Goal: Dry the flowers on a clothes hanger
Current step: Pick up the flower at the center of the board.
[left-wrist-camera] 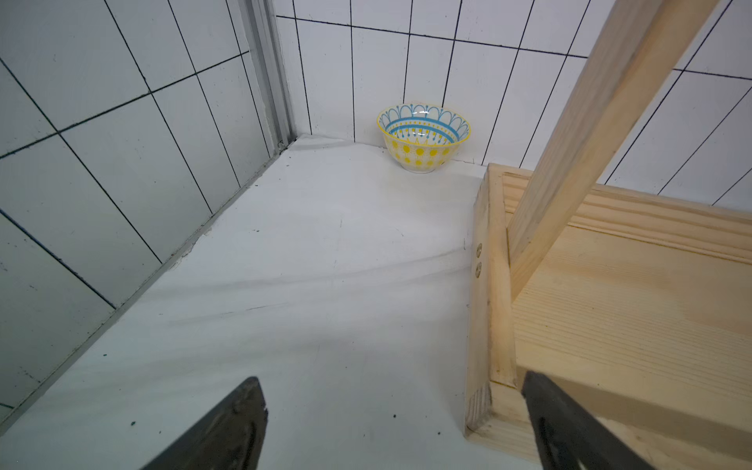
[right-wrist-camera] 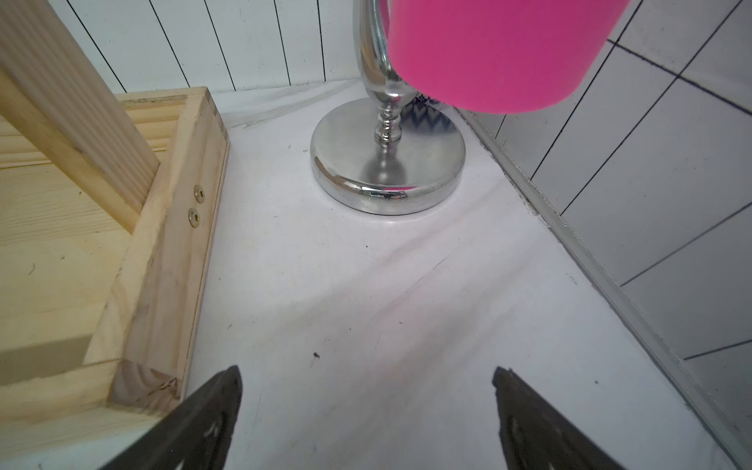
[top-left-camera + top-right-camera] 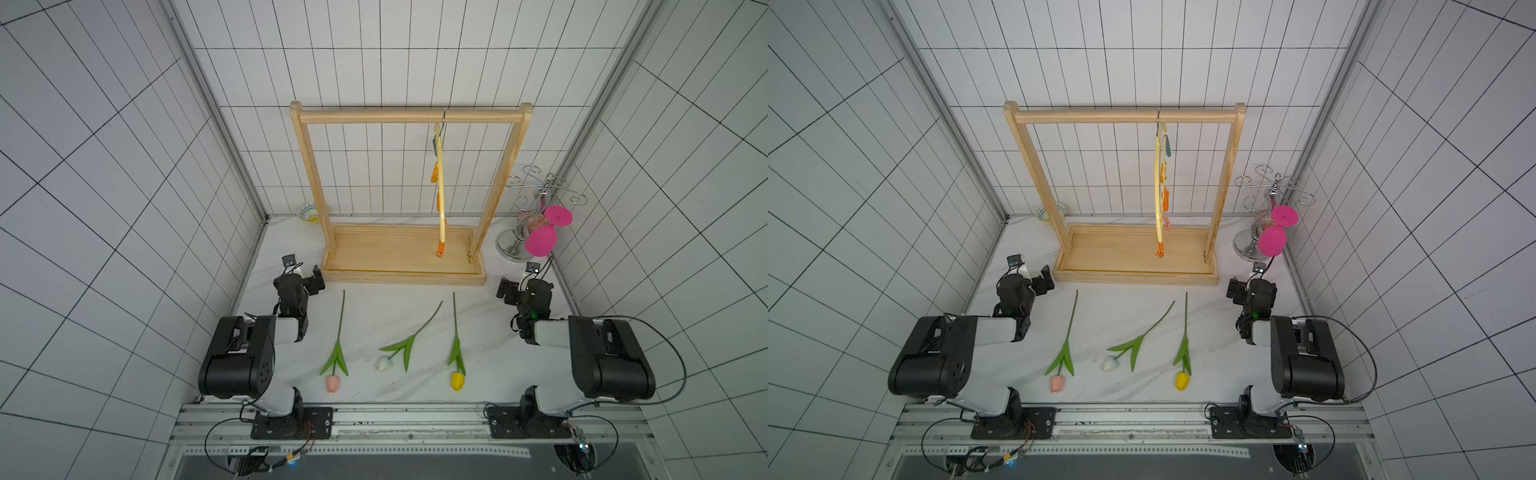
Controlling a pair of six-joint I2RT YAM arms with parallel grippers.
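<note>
Green-stemmed flowers (image 3: 409, 340) between left gripper (image 3: 303, 272), right gripper (image 3: 519, 282)

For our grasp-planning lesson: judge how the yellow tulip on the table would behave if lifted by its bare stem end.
The yellow tulip is probably light: thin stem, small head. Held at the stem end it would likely sag or swing, since head and leaves sit at the opposite end. The narrow stem may twist in a pinch grip.
</note>
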